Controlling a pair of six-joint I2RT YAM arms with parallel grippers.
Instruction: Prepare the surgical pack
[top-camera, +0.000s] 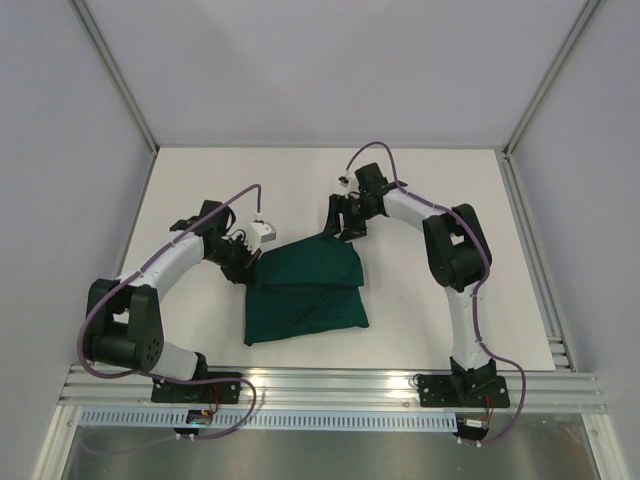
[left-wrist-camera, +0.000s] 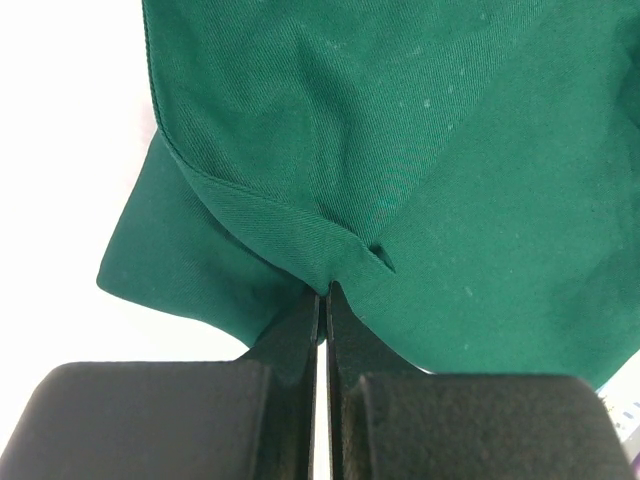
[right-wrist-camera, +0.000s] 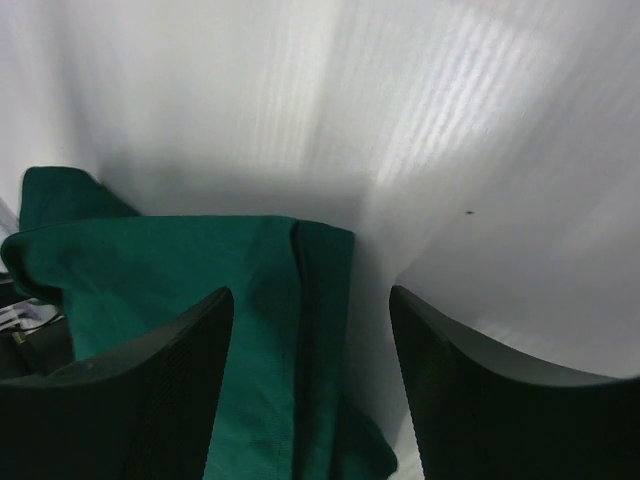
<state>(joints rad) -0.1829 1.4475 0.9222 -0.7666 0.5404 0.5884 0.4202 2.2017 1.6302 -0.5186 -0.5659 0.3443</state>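
The surgical pack (top-camera: 305, 290) is a dark green cloth bundle folded into a rough rectangle in the middle of the white table. My left gripper (top-camera: 247, 268) is shut on the cloth's upper left edge; in the left wrist view the gripper (left-wrist-camera: 323, 292) pinches a fold of the green cloth (left-wrist-camera: 420, 150) between its closed tips. My right gripper (top-camera: 343, 222) hovers open just above the bundle's far right corner. From the right wrist, that gripper (right-wrist-camera: 310, 300) has a wide gap with the cloth's folded edge (right-wrist-camera: 322, 290) below it, untouched.
The white table (top-camera: 430, 200) is walled by pale panels at the back and sides. An aluminium rail (top-camera: 330, 385) runs along the near edge where both arm bases are bolted. A small white block (top-camera: 264, 231) sits on the left wrist.
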